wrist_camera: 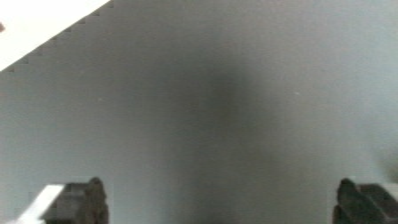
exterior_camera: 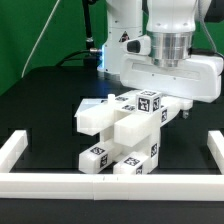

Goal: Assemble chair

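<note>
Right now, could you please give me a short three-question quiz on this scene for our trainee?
1. True or false: the chair pieces lie within the white border bars.
2. The table top is: A black, B white, C wooden.
3. In the wrist view, do the fingertips of the end effector stand apart or together?
Key: 1 true; 2 A; 3 apart.
</note>
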Controlling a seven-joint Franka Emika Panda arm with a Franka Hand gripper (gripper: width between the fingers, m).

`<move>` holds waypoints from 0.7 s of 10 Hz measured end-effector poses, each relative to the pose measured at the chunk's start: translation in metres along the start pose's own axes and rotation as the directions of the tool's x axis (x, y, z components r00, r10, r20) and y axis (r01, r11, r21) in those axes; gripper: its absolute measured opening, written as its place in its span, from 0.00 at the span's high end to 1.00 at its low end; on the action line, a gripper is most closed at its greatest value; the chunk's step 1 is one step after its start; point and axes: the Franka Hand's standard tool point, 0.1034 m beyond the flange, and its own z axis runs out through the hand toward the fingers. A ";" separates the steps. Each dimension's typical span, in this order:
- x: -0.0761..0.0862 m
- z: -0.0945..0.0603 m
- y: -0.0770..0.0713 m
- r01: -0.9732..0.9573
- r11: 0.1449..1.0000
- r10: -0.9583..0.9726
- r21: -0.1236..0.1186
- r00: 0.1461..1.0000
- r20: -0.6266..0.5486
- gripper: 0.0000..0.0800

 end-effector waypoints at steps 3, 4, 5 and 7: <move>0.010 -0.007 0.025 0.101 0.995 -0.101 -0.003 0.995 0.005 0.19; 0.012 -0.006 0.036 0.143 0.990 -0.143 -0.007 0.989 0.031 0.19; 0.014 -0.004 0.043 0.185 0.983 -0.184 -0.008 0.982 0.038 0.19; 0.002 0.000 0.045 0.171 0.985 -0.171 -0.014 0.984 0.044 0.19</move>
